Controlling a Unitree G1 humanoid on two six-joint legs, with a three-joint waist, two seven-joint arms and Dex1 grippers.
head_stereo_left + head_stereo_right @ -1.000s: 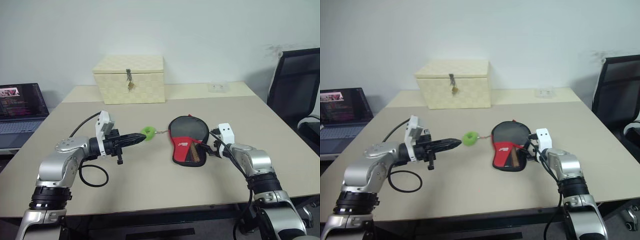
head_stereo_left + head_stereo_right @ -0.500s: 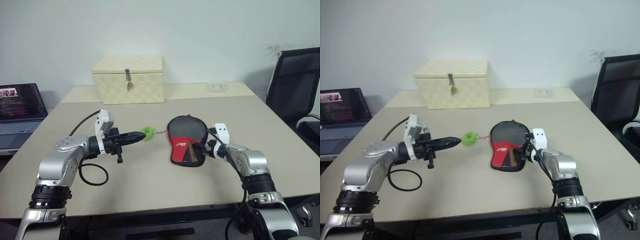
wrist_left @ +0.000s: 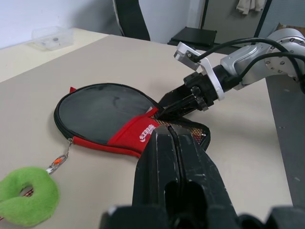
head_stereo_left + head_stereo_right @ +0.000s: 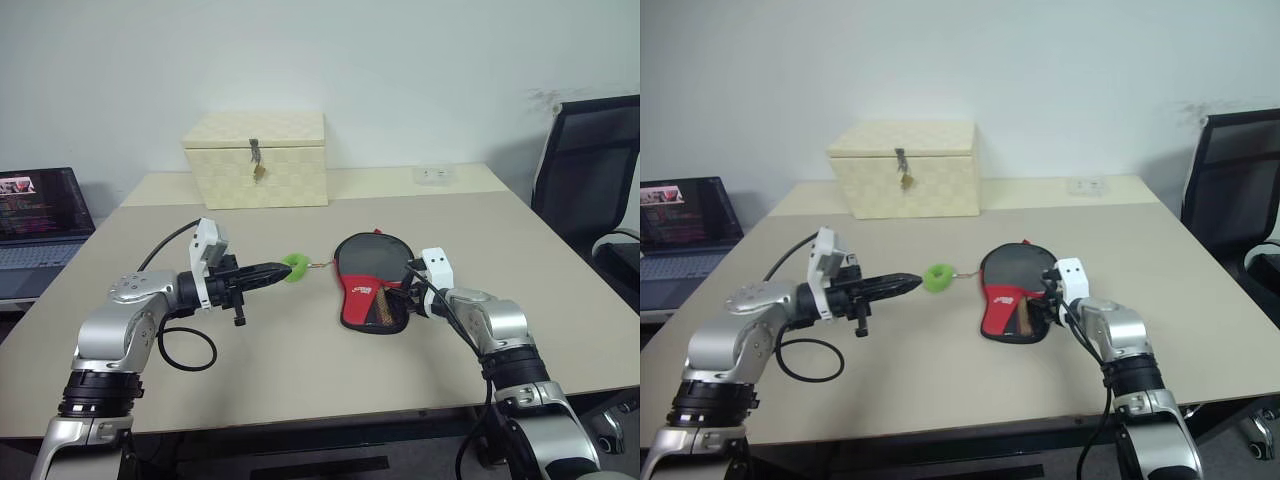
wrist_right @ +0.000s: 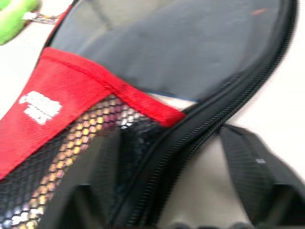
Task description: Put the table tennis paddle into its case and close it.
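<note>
On the beige worktop lay the case, its rim straddled by the half-open right end effector. The left end effector, pinched shut, was clear of the green zip tag. Zipping seemed underway; next, clamp the rim and pull.

A cream latched box, laptop and perhaps an office chair.

Arms: silver metal shells, black joints, looping black cables; white camera block behind each black two-fingered pincer.
</note>
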